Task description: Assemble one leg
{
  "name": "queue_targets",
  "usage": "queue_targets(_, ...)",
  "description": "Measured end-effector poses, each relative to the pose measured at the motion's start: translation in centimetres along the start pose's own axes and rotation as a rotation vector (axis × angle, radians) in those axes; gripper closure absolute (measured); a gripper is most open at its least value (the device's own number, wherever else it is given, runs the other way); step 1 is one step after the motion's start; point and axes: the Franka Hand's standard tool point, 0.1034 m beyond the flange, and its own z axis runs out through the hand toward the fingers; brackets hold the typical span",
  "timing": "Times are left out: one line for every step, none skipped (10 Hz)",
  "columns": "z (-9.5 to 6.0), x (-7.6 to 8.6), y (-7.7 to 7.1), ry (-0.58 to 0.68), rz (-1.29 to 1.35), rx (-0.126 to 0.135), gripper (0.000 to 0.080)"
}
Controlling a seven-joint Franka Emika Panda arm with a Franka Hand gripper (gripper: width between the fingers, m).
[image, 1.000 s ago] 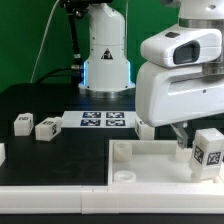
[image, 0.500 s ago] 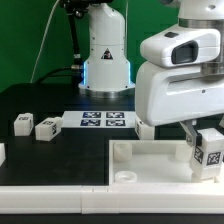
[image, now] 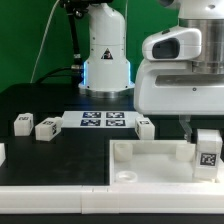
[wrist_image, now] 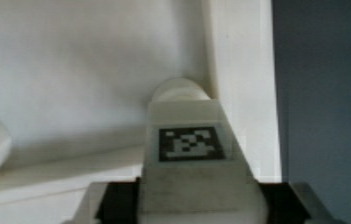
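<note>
My gripper (image: 203, 138) is shut on a leg (image: 208, 152), a small white block whose black-and-white tag faces the camera. It holds the leg upright at the exterior view's right, at the near right corner of the large white tray-like piece (image: 150, 158). Whether the leg touches that piece I cannot tell. In the wrist view the leg (wrist_image: 190, 140) fills the middle between the two black fingers (wrist_image: 122, 202), over the white piece. Three more legs lie on the black table: two at the left (image: 23, 122) (image: 47, 127) and one by the strip of tags (image: 144, 127).
The marker board (image: 104, 121) lies flat at the table's middle. The robot's white base (image: 105, 50) stands behind it. Another white part (image: 2, 153) shows at the left edge. The arm's big white hand hides the area behind the tray's right side.
The hand has turned. The held leg was tilted and now stands upright over the tray's right corner.
</note>
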Motion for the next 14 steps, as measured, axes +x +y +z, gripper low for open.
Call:
queue_targets(0.01, 0.03, 0.05, 0.0, 0.151, 0.003, 0.0508)
queue_targets(0.03, 0.03, 0.04, 0.003, 0.267, -0.001, 0.0506)
queue_targets(0.03, 0.01, 0.03, 0.007, 0.382, -0.006, 0.0506)
queue_targets(0.06, -0.04, 0.0, 0.01, 0.496, -0.009, 0.0506)
queue_targets(0.08, -0.11, -0.03, 0.017, 0.623, -0.013, 0.0506)
queue_targets(0.09, -0.15, -0.07, 0.02, 0.693, -0.014, 0.0506)
queue_targets(0.1, -0.17, -0.04, 0.017, 0.797, -0.011, 0.0506)
queue_targets(0.11, -0.16, -0.03, 0.014, 0.843, -0.008, 0.0506)
queue_targets(0.13, -0.19, -0.08, 0.011, 0.868, -0.005, 0.05)
queue_targets(0.18, -0.22, -0.11, 0.011, 0.844, -0.006, 0.05)
queue_targets(0.18, -0.2, -0.11, 0.011, 0.801, -0.005, 0.0301)
queue_targets(0.14, -0.12, -0.15, 0.013, 0.779, -0.001, 0.0198)
queue_targets(0.13, -0.13, -0.2, 0.013, 0.751, -0.001, 0.0161)
queue_targets(0.19, -0.18, -0.23, 0.014, 0.629, -0.005, 0.0161)
